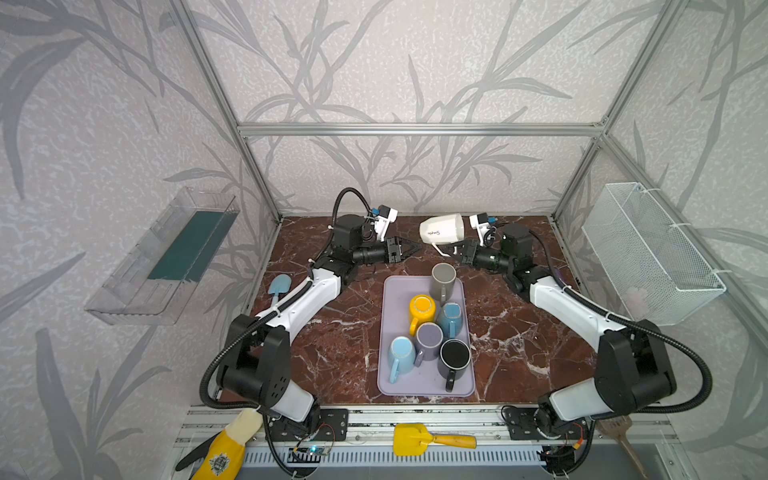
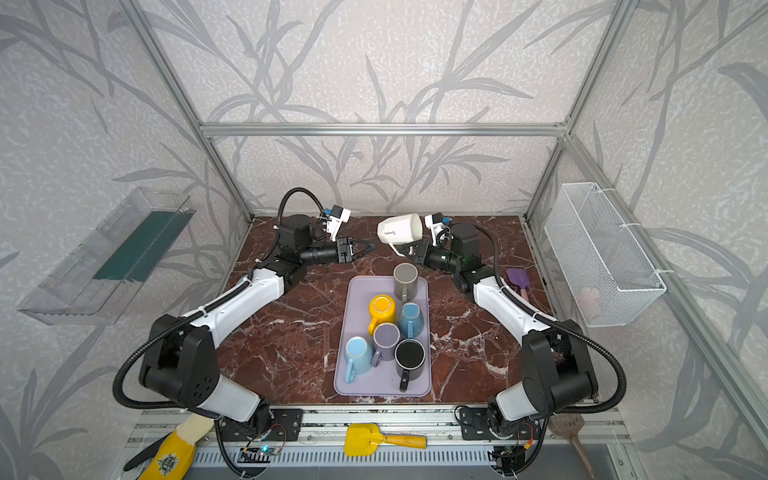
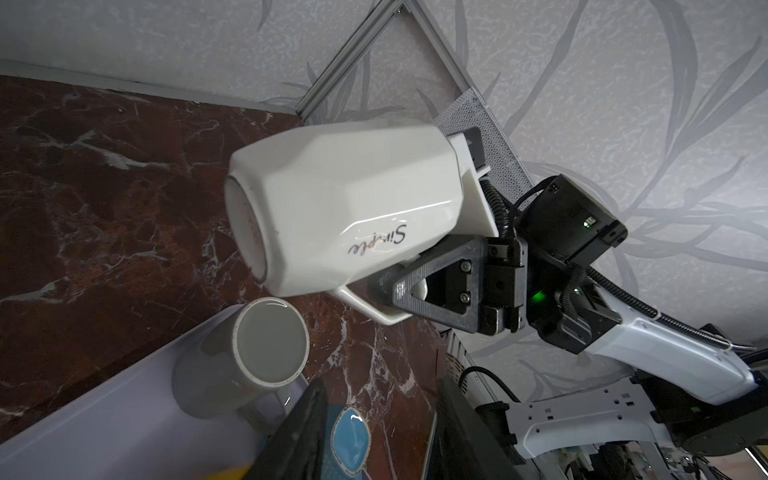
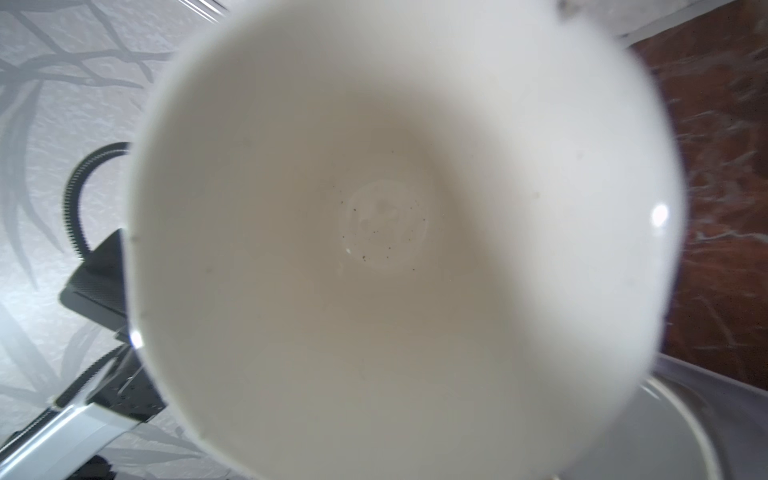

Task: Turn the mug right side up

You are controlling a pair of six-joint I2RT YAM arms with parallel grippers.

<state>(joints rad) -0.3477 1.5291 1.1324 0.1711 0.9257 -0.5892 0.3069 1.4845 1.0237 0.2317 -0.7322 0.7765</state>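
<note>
The white mug [image 1: 441, 228] hangs on its side in the air beyond the far end of the tray [image 1: 388, 374]. The right gripper [image 3: 390, 291] is clenched on its handle alone. The left gripper [image 1: 409, 248], jaws parted and empty, sits beside the mug's base without touching it. With only that thin handle pinched, I'd worry the mug swivels or slips and drops onto the grey mug [image 1: 443, 278] at the tray's far end.

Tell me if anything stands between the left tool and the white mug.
Nothing visible does. The left tool faces the mug across an open gap, jaws apart; the right tool grips its handle from the opposite side.
</note>
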